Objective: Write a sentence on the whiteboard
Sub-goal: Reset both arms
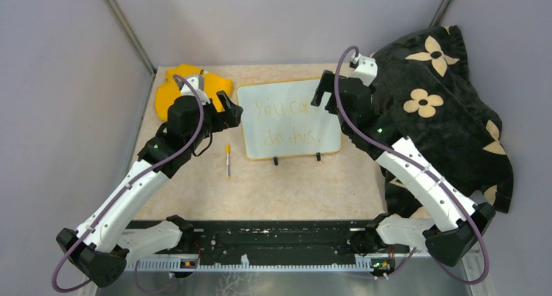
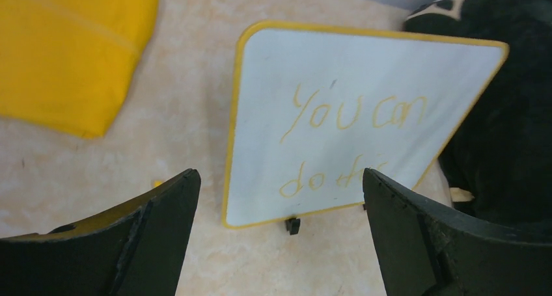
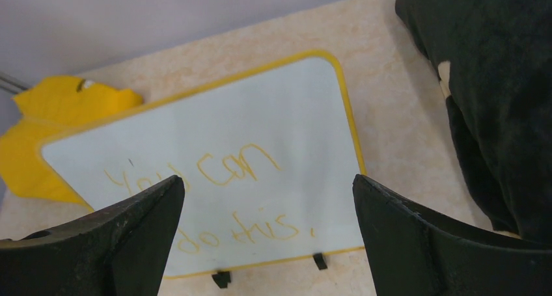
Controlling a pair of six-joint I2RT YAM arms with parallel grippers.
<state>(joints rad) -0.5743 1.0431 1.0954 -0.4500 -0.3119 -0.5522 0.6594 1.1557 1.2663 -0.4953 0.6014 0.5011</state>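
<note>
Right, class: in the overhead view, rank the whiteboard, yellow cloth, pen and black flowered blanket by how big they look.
Largest to smallest:
black flowered blanket
whiteboard
yellow cloth
pen
The left arm hides part of the cloth.

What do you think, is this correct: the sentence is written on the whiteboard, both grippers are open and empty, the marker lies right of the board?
Not entirely. The top external view shows the marker lying left of the whiteboard, not right. The sentence is written; the left gripper and right gripper are open and empty.
</note>
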